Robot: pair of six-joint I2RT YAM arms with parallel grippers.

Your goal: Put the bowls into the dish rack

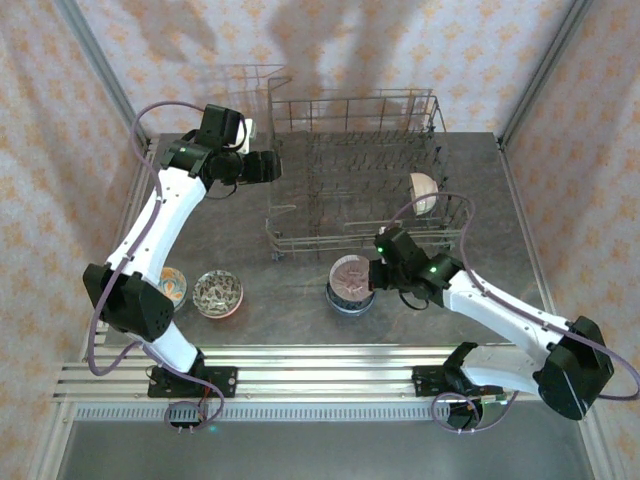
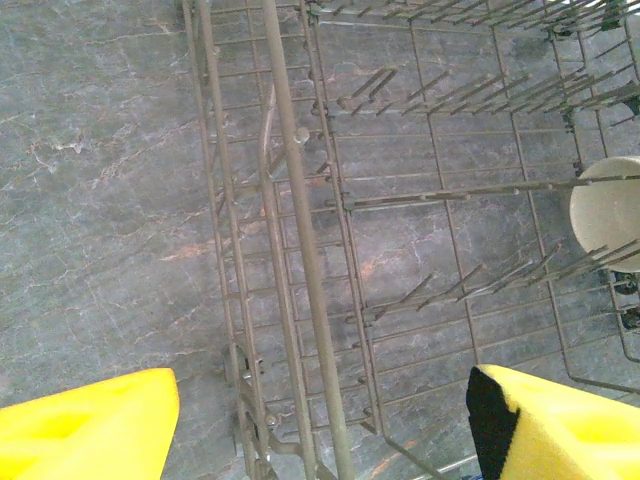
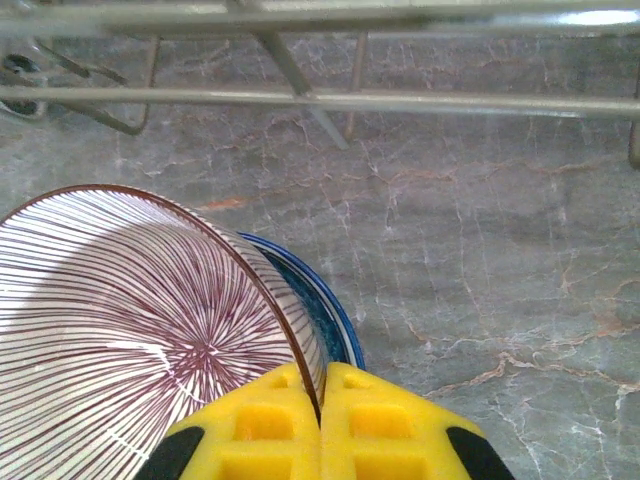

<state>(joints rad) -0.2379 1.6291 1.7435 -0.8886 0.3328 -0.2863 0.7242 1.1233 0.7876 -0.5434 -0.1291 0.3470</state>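
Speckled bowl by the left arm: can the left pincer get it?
Probably yes. The left pincer is open and empty, and nothing lies on the speckled bowl. The arm would just have to swing back from the rack.

1. I can read no writing, label, brand, number or sign anywhere in my views.
2. The striped bowl (image 3: pixel 130 330) carries only thin purple radiating lines, no letters.
3. The wall (image 1: pixel 400 50) shows a repeated orange floral print, no words.
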